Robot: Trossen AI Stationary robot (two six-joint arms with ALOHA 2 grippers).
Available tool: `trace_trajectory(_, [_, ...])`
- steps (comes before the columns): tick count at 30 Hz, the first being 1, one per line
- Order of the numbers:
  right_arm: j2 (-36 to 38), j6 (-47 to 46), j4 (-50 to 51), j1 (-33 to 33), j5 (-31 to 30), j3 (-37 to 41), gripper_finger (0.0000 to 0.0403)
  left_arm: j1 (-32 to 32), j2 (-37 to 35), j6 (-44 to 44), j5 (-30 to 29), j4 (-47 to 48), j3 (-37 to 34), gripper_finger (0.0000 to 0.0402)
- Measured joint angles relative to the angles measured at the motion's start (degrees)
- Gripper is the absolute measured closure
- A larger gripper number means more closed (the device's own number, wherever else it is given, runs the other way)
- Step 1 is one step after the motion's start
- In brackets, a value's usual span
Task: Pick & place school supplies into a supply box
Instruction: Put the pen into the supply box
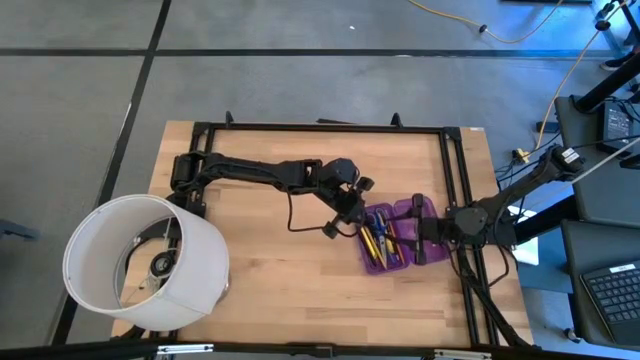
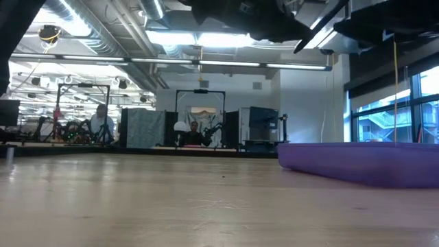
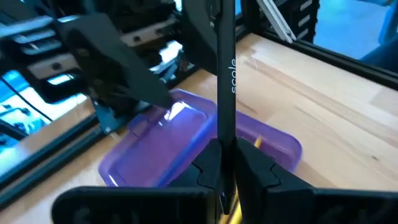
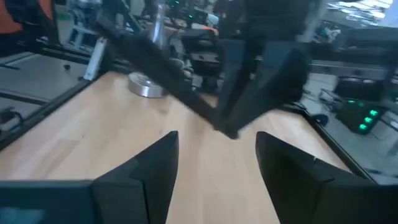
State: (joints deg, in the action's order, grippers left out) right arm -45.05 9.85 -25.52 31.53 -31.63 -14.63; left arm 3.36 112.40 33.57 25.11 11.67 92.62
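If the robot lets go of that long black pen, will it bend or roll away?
The thin black pen looks straight and stiff, so probably no bending. It is round, so it might roll, but it hangs over the translucent purple plastic box, whose walls would likely stop it.

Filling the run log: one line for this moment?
left hand: shut on black pen over case | right hand: open

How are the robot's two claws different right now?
The left gripper is shut on a black pen, while the right gripper is open and holds nothing.
The left gripper hangs over the purple supply box beside its pencils; the right gripper sits at the box's right side, by the lid.
Both have two dark fingers.
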Motion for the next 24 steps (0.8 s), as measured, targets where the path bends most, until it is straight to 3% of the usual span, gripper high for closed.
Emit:
trace_trajectory(13, [-3.7, 8.8, -11.3, 0.0, 1.3, 0.0, 0.0189, 0.0, 0.0, -0.7, -0.1, -4.9, 0.0, 0.0384])
trace_trajectory(24, [-4.1, 9.8, -14.7, 0.0, 3.5, 0.0, 0.0295, 0.0, 0.0, -0.9, 0.0, -7.2, 0.0, 0.0384])
